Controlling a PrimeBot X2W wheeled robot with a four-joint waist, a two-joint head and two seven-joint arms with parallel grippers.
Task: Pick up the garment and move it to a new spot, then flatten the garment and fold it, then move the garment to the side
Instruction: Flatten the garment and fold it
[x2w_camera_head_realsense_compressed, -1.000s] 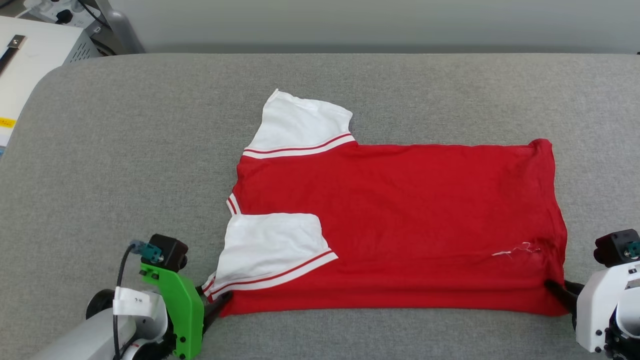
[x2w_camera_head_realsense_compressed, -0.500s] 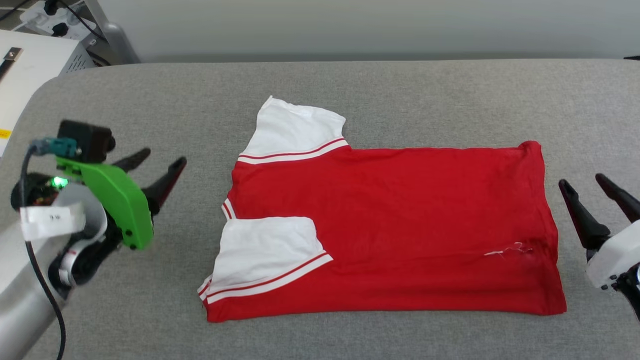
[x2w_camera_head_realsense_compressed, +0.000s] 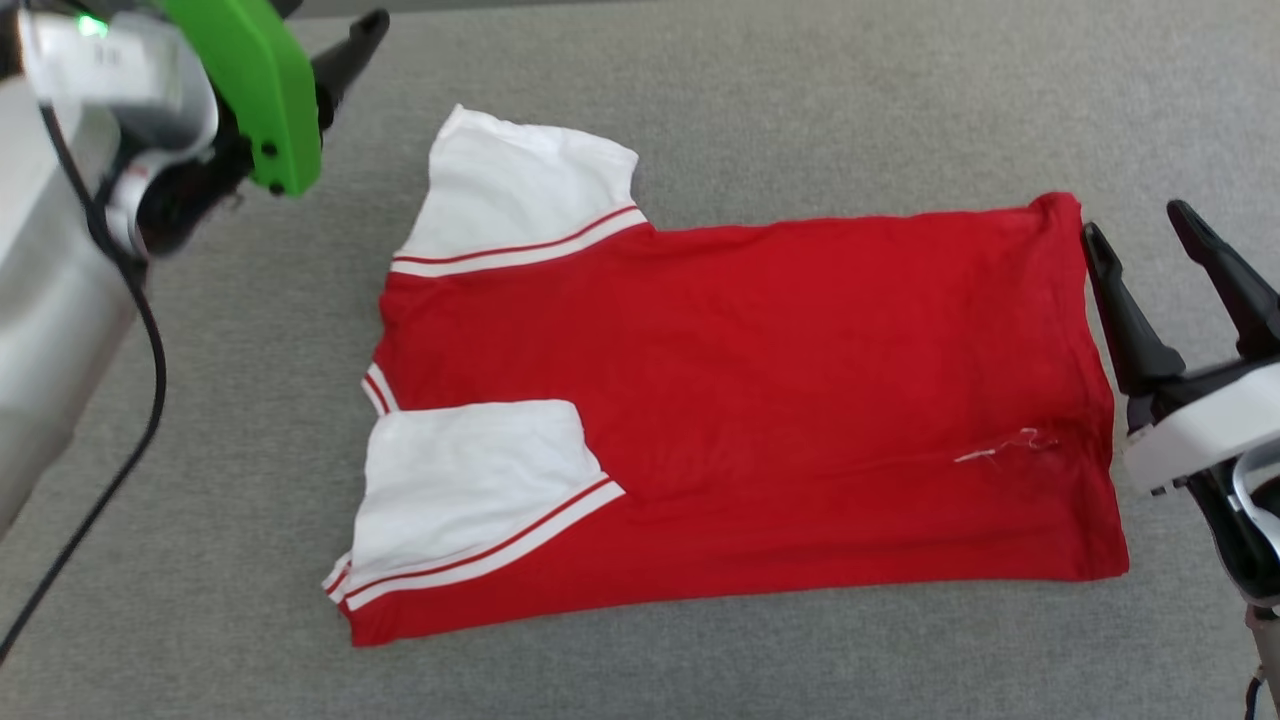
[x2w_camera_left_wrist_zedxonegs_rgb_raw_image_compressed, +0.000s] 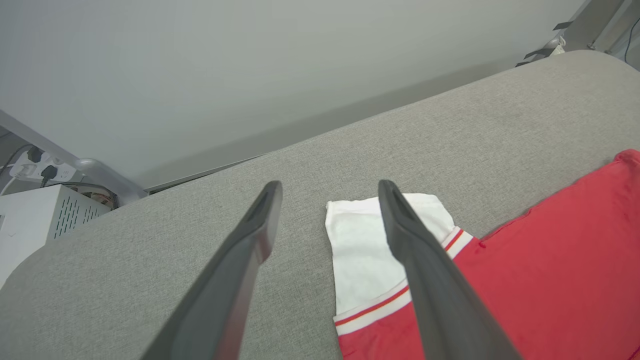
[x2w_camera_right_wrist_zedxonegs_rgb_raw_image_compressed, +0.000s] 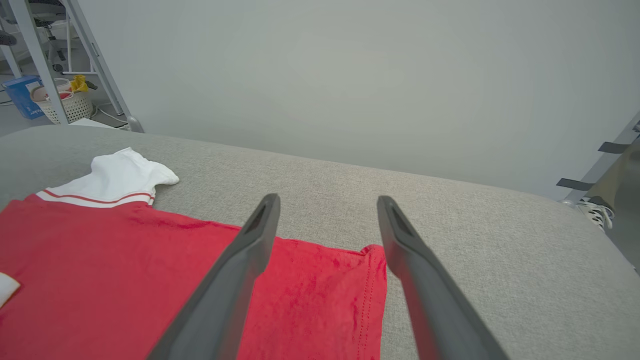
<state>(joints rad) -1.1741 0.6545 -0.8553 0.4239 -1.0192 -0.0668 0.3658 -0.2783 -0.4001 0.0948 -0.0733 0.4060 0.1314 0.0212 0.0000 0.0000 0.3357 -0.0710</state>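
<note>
The garment (x2w_camera_head_realsense_compressed: 760, 400), red with white sleeves, lies flat on the grey padded table (x2w_camera_head_realsense_compressed: 800, 90). Its near sleeve (x2w_camera_head_realsense_compressed: 470, 490) is folded over the red body and its far sleeve (x2w_camera_head_realsense_compressed: 520, 190) sticks out on the table. My left gripper (x2w_camera_head_realsense_compressed: 330, 15) hovers open beyond the far sleeve, off to the left, holding nothing. In the left wrist view the left gripper (x2w_camera_left_wrist_zedxonegs_rgb_raw_image_compressed: 330, 186) points over that far sleeve (x2w_camera_left_wrist_zedxonegs_rgb_raw_image_compressed: 365, 250). My right gripper (x2w_camera_head_realsense_compressed: 1135, 222) stands open and empty just past the hem's far corner. In the right wrist view, the right gripper (x2w_camera_right_wrist_zedxonegs_rgb_raw_image_compressed: 328, 198) frames that corner of the garment (x2w_camera_right_wrist_zedxonegs_rgb_raw_image_compressed: 125, 265).
A white vented metal box (x2w_camera_left_wrist_zedxonegs_rgb_raw_image_compressed: 45, 215) and a power strip (x2w_camera_left_wrist_zedxonegs_rgb_raw_image_compressed: 35, 167) sit past the table's rounded left end. Metal frame legs (x2w_camera_right_wrist_zedxonegs_rgb_raw_image_compressed: 95, 55), a woven basket (x2w_camera_right_wrist_zedxonegs_rgb_raw_image_compressed: 70, 105) and a blue box (x2w_camera_right_wrist_zedxonegs_rgb_raw_image_compressed: 22, 95) stand on the floor beyond. A laced shoe (x2w_camera_right_wrist_zedxonegs_rgb_raw_image_compressed: 595, 210) shows off the right end.
Both grippers have let go of the garment's near corners, opened wide and swung up toward its far side. The garment stays put; the head camera has tilted down.
</note>
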